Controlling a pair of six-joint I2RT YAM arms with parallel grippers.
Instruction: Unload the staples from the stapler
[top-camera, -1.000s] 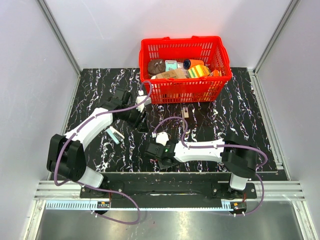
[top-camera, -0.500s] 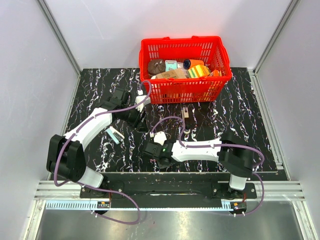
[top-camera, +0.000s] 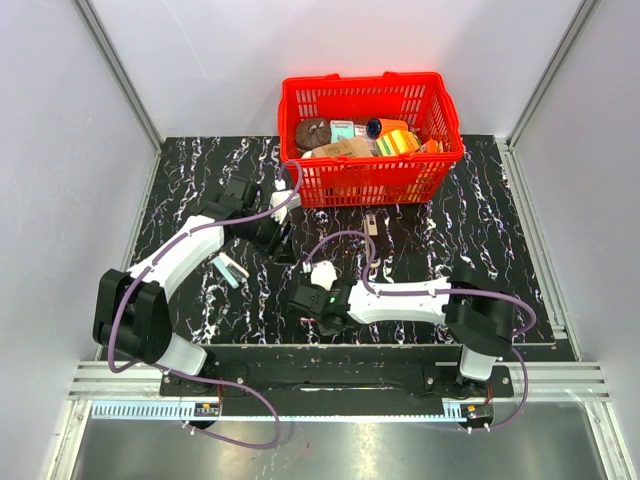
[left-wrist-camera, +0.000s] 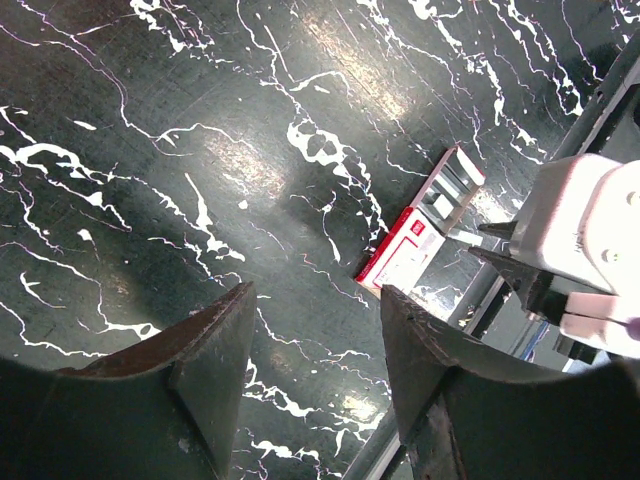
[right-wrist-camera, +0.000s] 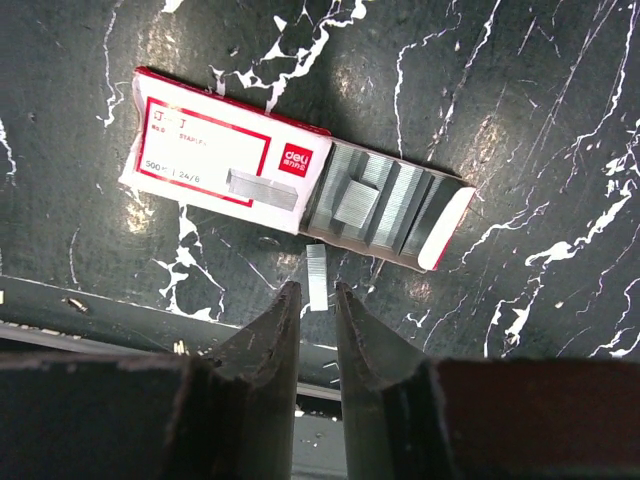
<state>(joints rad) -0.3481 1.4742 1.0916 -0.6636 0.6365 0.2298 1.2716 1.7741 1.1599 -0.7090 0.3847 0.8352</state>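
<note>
Marbled tabletop (top-camera: 480, 200): your right gripper (right-wrist-camera: 315, 290) has narrowed around a staple strip (right-wrist-camera: 317, 265); grip unconfirmed. Left gripper (left-wrist-camera: 315, 295) hangs released.

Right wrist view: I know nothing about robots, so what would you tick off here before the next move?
1. Loose staple strip lies at the right gripper tips: ok.
2. Strip firmly gripped: cannot tell.
3. Staple box slid open, staples in its tray: ok.
4. Left gripper open and empty: ok.
5. Stapler held by a gripper: not ok; it lies alone by the red basket.
</note>
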